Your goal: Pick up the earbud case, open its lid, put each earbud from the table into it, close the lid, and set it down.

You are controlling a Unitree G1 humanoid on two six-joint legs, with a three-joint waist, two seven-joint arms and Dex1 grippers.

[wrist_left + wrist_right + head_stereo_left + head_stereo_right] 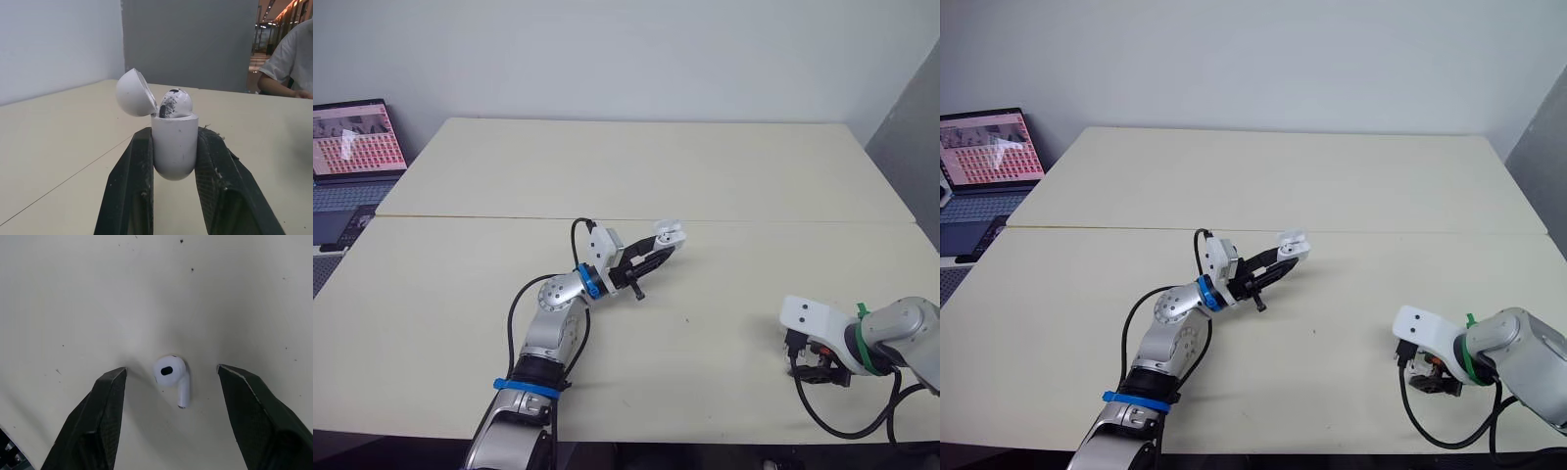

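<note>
My left gripper [658, 251] is shut on the white earbud case [174, 146], holding it just above the middle of the table. The case's lid [136, 92] is swung open and one earbud [175, 104] sits in it. My right gripper [171, 382] points down at the table near the front right, open, with the other white earbud [172, 377] lying flat on the table between its fingers [102, 406], touching neither. In the head views that arm's wrist [822, 338] covers the earbud.
The cream table [636, 166] has a seam across its middle. An open laptop [352, 147] stands off the table's far left corner. A person [288, 63] sits beyond the table in the left wrist view.
</note>
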